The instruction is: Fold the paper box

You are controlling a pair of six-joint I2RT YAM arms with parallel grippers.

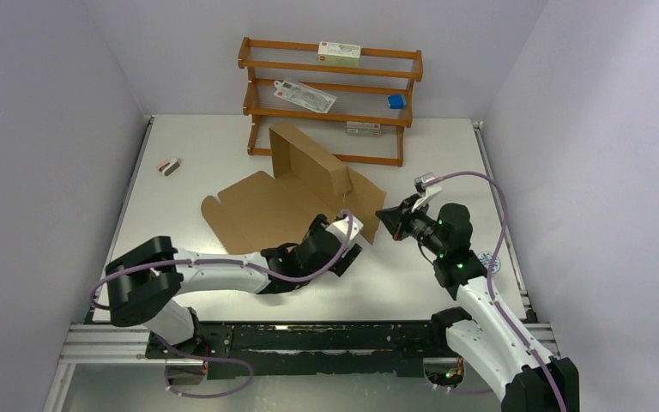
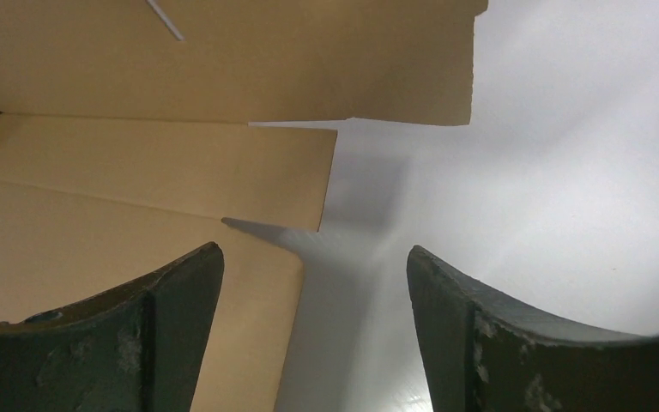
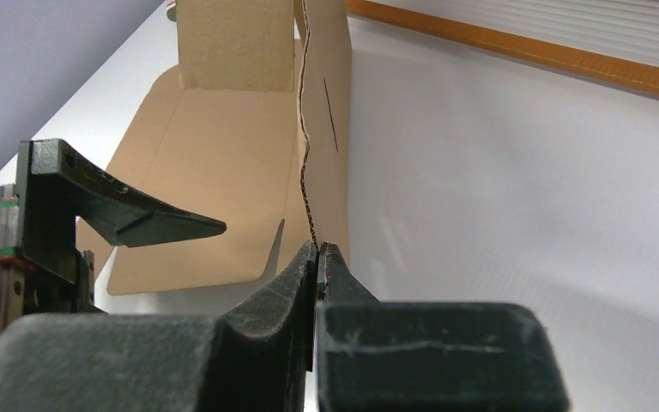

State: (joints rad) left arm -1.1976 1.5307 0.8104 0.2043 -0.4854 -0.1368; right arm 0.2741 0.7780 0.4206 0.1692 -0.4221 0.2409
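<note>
Barely started. Centre of overhead view: paper box [image 1: 257, 215], mostly flat, several panels raised. Right edge pinched by right claw [image 3: 317, 251], pressed together on it; left claw [image 2: 313, 257] spread, holding nothing, at near edge. Other walls and lid left to fold.

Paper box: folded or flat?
Partly folded. Several panels of the paper box stand upright, the rest lies flat. Right gripper pinches a raised panel's edge.

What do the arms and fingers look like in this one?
The left arm and right arm have white links and black joints, with a lilac cable looped along each. The fingers are dark, curved and scuffed.
</note>
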